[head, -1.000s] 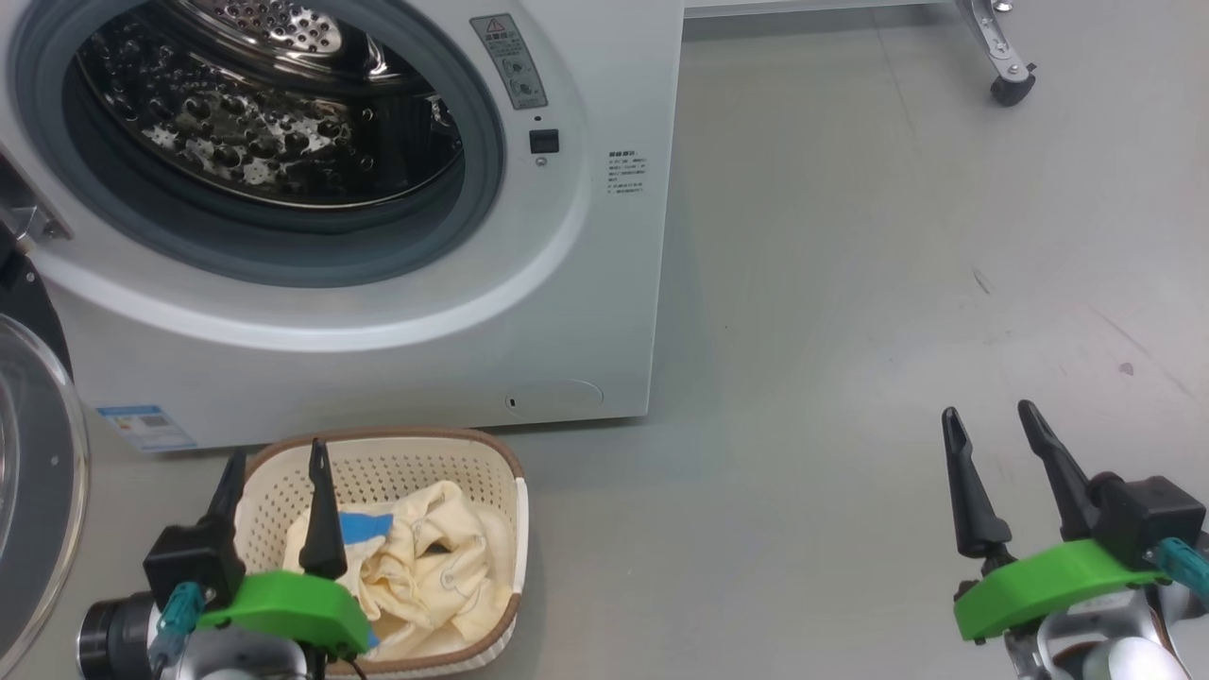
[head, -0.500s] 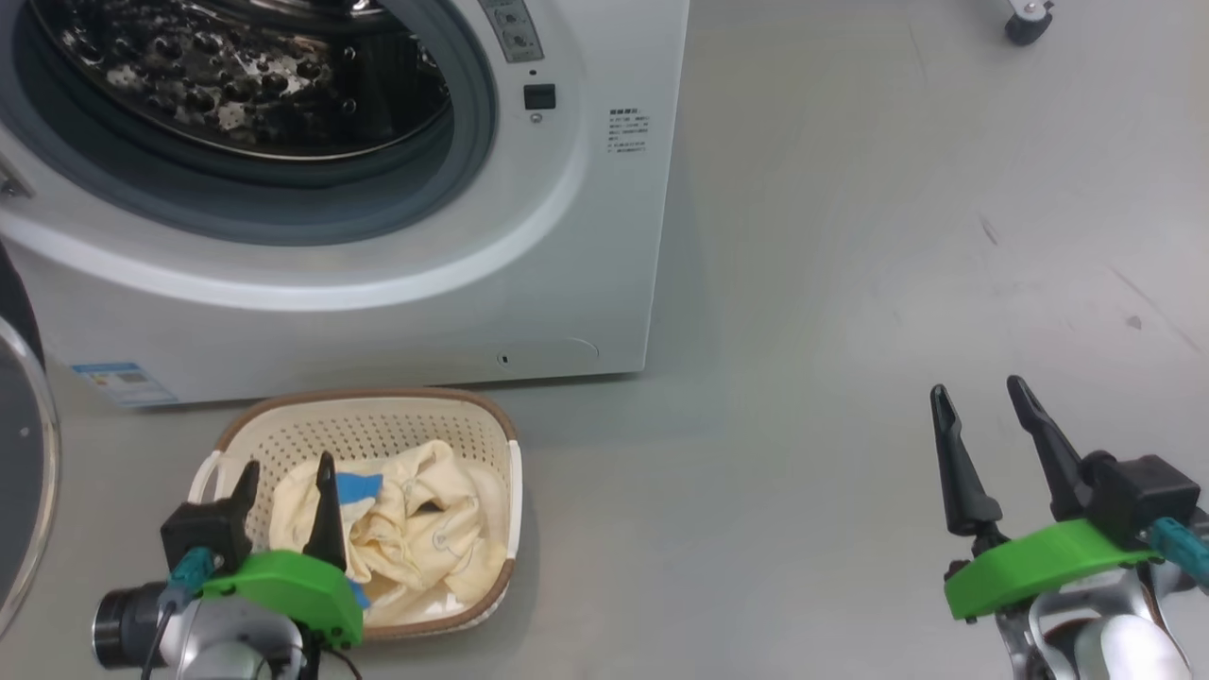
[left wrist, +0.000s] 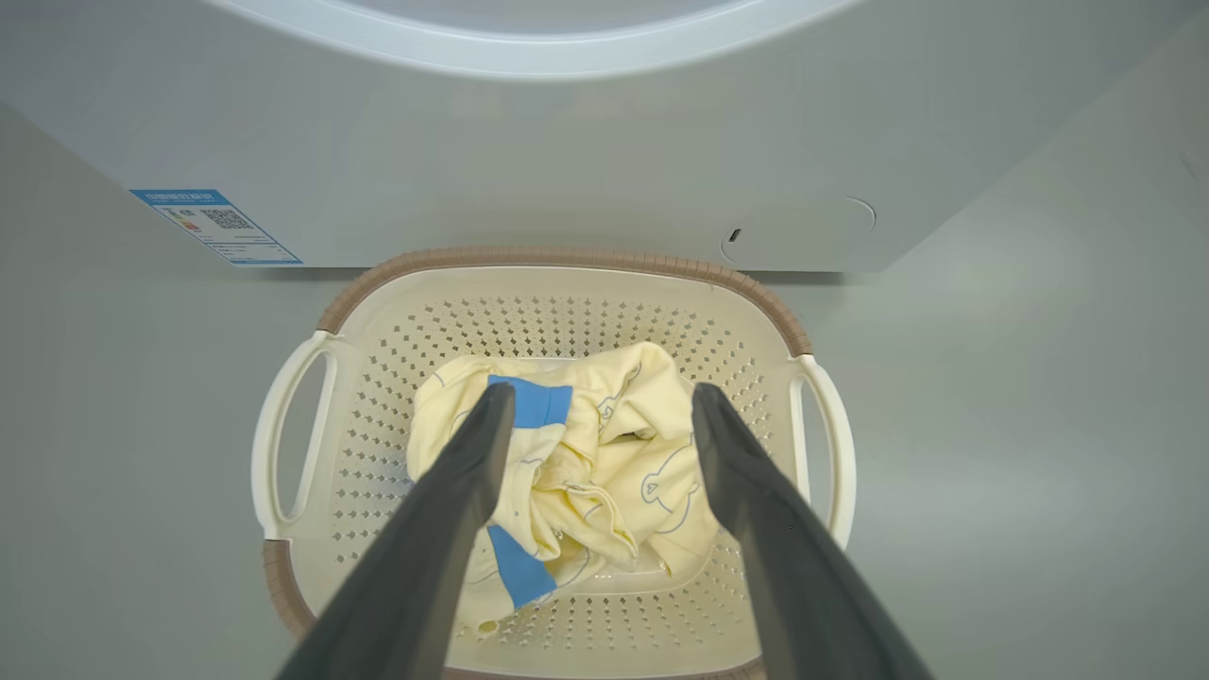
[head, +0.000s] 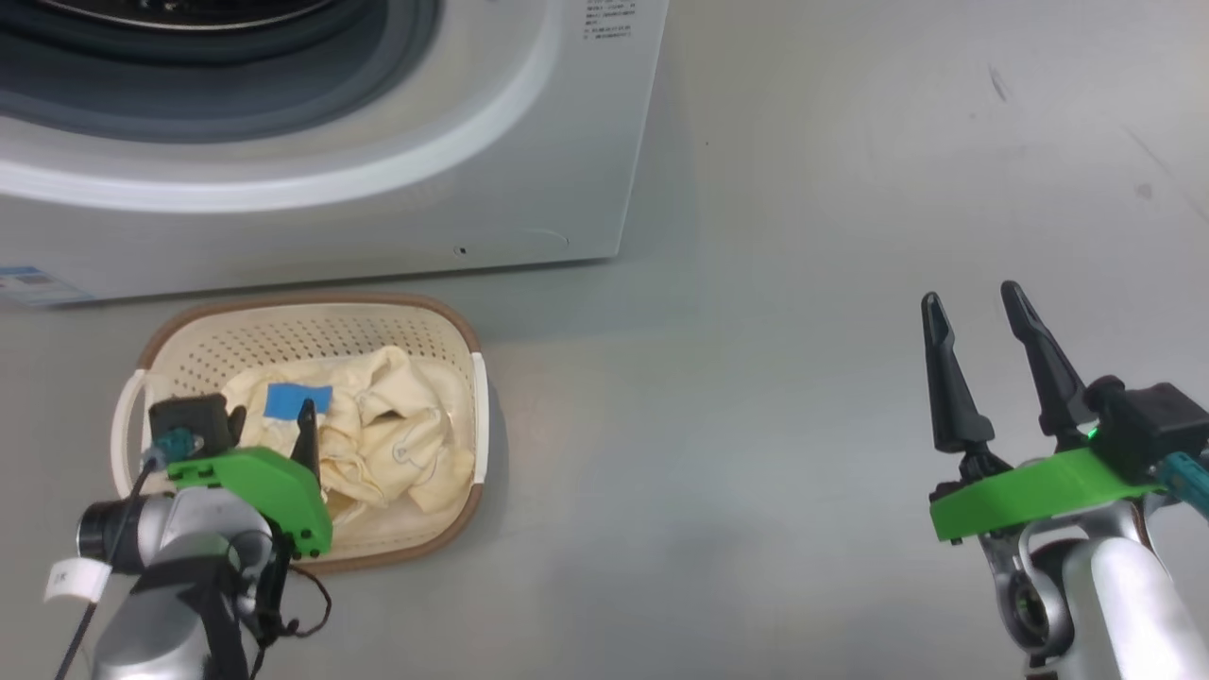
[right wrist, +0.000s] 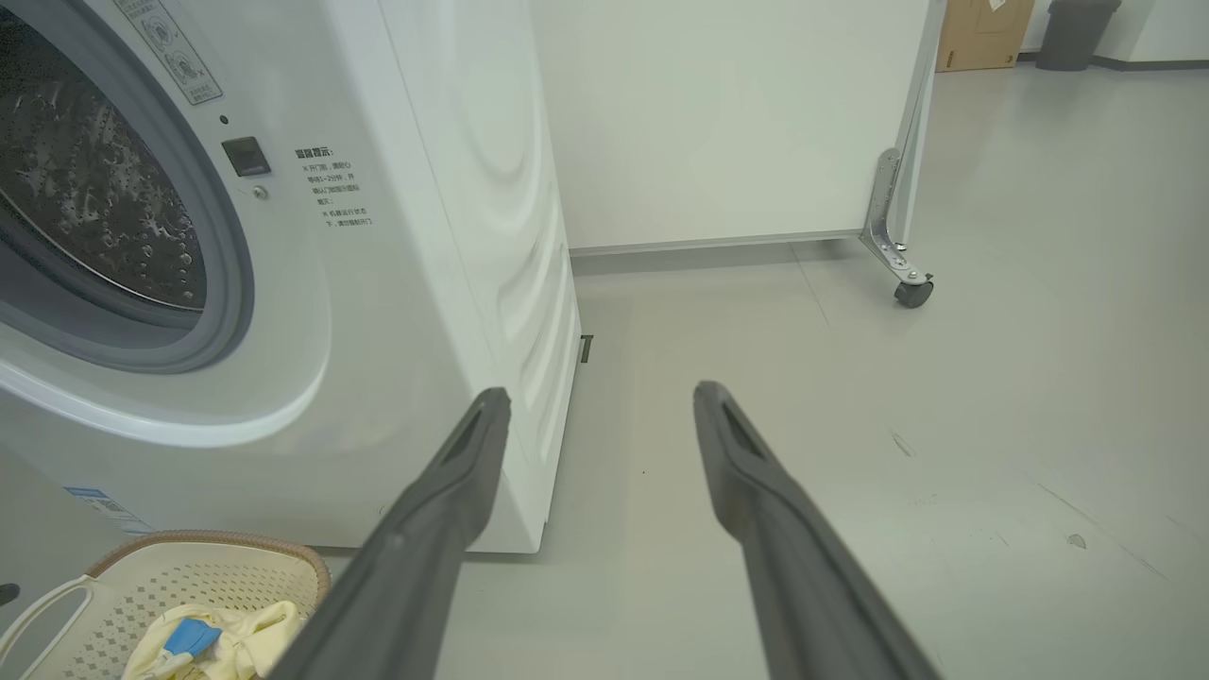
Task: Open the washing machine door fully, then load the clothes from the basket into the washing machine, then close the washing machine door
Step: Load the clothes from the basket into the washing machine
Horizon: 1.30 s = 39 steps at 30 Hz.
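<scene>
A white washing machine (head: pixel 378 189) is standing on a grey floor (head: pixel 803 283), its round opening showing the steel drum (right wrist: pixel 85 208). Just in front of it, a cream basket (head: pixel 312 300) is holding crumpled yellow clothes (head: pixel 397 425) with blue patches. The left gripper (left wrist: pixel 603 389) is hanging over the clothes, fingers spread. The right gripper (head: pixel 971 293) is waiting well to the right, fingers spread, gripping nothing.

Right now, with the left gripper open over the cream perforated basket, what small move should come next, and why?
Probably lower the left gripper straight down onto the soft cream-yellow, blue-patched clothes. Its dark fingers stand open either side of the heap in the cream perforated plastic basket, seemingly above it; nothing is gripped yet.
</scene>
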### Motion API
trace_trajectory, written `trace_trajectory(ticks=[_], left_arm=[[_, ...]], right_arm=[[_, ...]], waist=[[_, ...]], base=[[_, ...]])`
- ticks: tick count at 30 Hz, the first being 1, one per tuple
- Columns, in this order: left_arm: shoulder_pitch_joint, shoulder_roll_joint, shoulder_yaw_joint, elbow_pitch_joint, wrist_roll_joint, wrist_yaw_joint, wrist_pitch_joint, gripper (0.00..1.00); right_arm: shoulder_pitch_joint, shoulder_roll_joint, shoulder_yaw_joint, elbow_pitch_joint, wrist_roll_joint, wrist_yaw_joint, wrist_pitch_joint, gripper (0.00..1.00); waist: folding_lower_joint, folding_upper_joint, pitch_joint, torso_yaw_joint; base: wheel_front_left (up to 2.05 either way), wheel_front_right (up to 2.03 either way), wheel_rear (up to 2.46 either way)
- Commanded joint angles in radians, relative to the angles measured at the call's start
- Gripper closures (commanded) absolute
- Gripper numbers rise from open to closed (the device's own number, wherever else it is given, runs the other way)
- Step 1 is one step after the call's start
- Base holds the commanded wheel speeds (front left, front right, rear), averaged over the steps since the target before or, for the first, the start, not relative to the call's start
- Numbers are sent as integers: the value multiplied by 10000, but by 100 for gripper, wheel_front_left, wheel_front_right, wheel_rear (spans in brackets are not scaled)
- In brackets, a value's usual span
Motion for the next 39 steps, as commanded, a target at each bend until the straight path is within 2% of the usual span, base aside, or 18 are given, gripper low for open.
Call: trace_trajectory(ticks=[1,6,12,20,28,39], left_arm=[[-580,242,273,153,-196,-123,23,0],[-1577,319,241,1154,-601,-400,243,0],[-2471,547,115,1757,-1049,-493,383,0],[-3336,1025,-767,1650,-2399,-503,990,0],[-3821,1649,-1481,1740,-3690,-505,1558,0],[-4775,2132,-2101,2781,-3905,-505,1149,0]], right_arm=[[-378,-98,228,-271,88,17,-165,0],[-776,-98,377,-262,164,17,-297,0],[-1199,-98,579,-295,215,17,-413,0],[-1744,-98,786,-371,255,17,-574,0],[-2049,-98,988,-378,339,17,-676,0],[-2165,-98,1315,-525,468,17,-778,0]], waist=[[-2,0,679,-231],[-2,0,1672,-388],[-2,0,2688,-532],[-2,0,4107,-704],[-2,0,5065,-878],[-2,0,6128,-1213]], base=[[0,0,0],[0,0,0],[0,0,0],[0,0,0],[0,0,0],[0,0,0]])
